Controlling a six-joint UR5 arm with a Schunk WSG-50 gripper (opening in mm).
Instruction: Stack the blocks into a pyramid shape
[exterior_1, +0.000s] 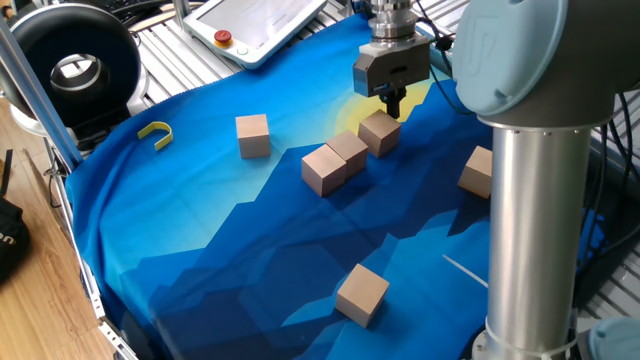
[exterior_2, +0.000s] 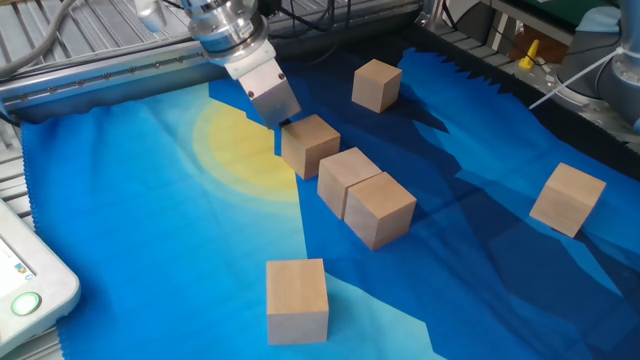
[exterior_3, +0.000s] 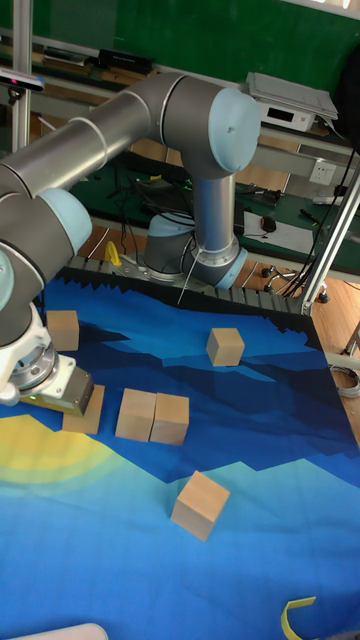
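Looking at your gripper (exterior_1: 394, 103) in one fixed view: it sits upper centre of frame, fingertips just at the top far edge of the nearest block (exterior_1: 379, 131). In the other fixed view the gripper (exterior_2: 281, 121) is at that block's (exterior_2: 309, 144) upper-left corner — touching or just shy, can't tell. Jaw state: can't tell either; the fingers look close together, and nothing is visibly held.

Blocks, all flat on the blue cloth (exterior_1: 200, 230), none stacked:
- Row of three running diagonally through frame centre — the one by the gripper, then the middle block (exterior_2: 348, 179) and the end block (exterior_2: 379, 208), those two touching.
- Lone block (exterior_1: 253, 135) left of the row, near the yellow hook (exterior_1: 156, 132).
- Near block (exterior_1: 361, 294) at lower centre, well apart.
- Right block (exterior_1: 477, 171) partly behind the arm column (exterior_1: 530, 200).

Tall fixed view: gripper body (exterior_3: 68, 390) at left edge covers part of the first block (exterior_3: 88, 415).
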